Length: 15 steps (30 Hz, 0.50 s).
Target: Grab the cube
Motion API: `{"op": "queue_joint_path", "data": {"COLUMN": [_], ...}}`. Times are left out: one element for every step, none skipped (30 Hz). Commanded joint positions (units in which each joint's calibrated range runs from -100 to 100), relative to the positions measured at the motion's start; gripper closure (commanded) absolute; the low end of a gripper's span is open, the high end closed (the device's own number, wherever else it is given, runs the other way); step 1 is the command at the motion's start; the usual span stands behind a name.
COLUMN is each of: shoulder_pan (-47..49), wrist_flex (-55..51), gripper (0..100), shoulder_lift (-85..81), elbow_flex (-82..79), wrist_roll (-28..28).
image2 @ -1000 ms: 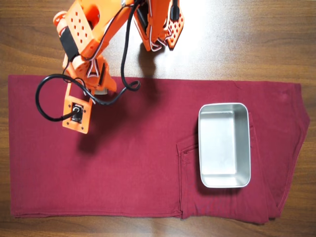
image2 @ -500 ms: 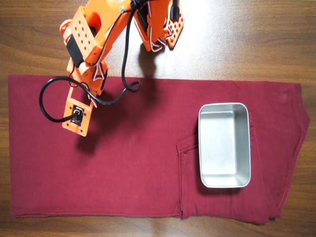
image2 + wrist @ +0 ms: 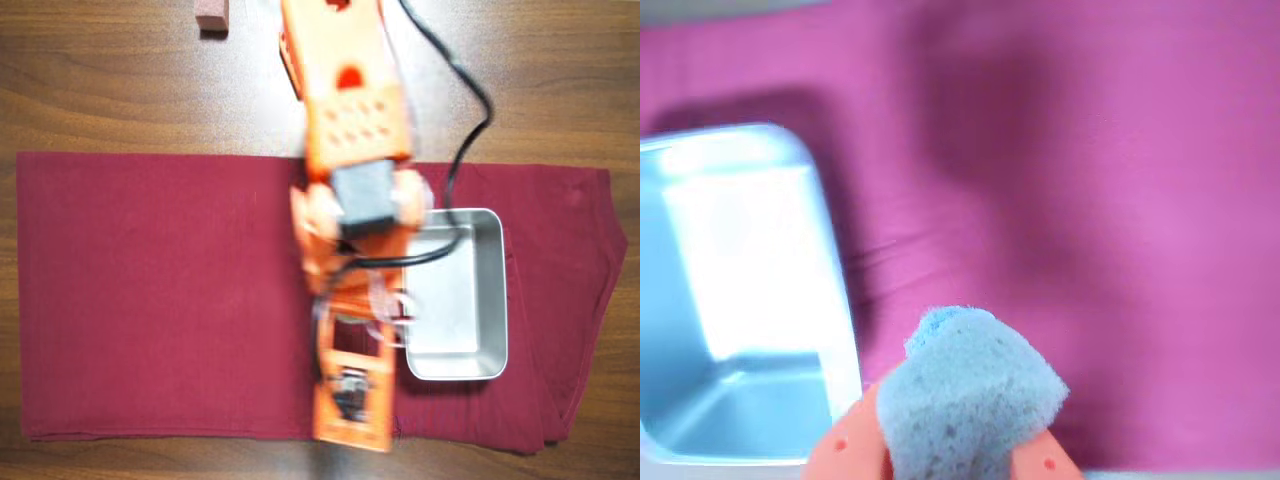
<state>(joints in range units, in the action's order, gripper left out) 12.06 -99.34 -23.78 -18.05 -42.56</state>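
In the wrist view the small grey, foam-like cube [image 3: 970, 390] sits between my two orange fingers [image 3: 845, 442] at the bottom edge. My gripper [image 3: 950, 455] is shut on the cube and holds it above the magenta cloth [image 3: 1090, 200]. In the overhead view my orange arm [image 3: 350, 120] reaches from the top edge over the dark red cloth [image 3: 150, 300]. It is blurred and hides both the cube and the fingertips there.
An empty metal tray [image 3: 830, 300] lies left of the cube in the wrist view. In the overhead view the tray [image 3: 490, 300] is just right of the arm. A reddish-pink block [image 3: 212, 15] sits on the wooden table at the top left. A black cable [image 3: 470, 130] trails at the right.
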Motion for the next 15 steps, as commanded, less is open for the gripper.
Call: {"op": "queue_joint_path", "data": {"shoulder_pan": [14.42,18.07,21.14,23.73,25.75,27.09,27.48,27.57,27.57,27.67,27.28,26.71,26.42,26.32,26.04], "wrist_flex": [3.31,4.6,6.53,8.56,10.22,11.33,12.71,14.56,16.03,16.86,17.69,18.34,18.43,18.15,17.88], "gripper": [100,100,100,100,100,99,99,98,97,95,94,91,87,82,79], "shoulder_lift": [2.97,4.21,5.45,6.7,8.03,9.63,10.87,11.93,12.91,13.8,14.51,14.86,15.04,15.22,15.22], "elbow_flex": [2.25,1.98,2.25,2.62,2.71,2.71,2.71,2.71,2.71,2.71,2.71,2.71,2.8,2.8,2.8], "wrist_roll": [2.44,2.74,3.22,3.71,4.2,4.4,4.64,4.69,4.74,4.74,4.4,3.86,3.42,3.03,2.88]}}
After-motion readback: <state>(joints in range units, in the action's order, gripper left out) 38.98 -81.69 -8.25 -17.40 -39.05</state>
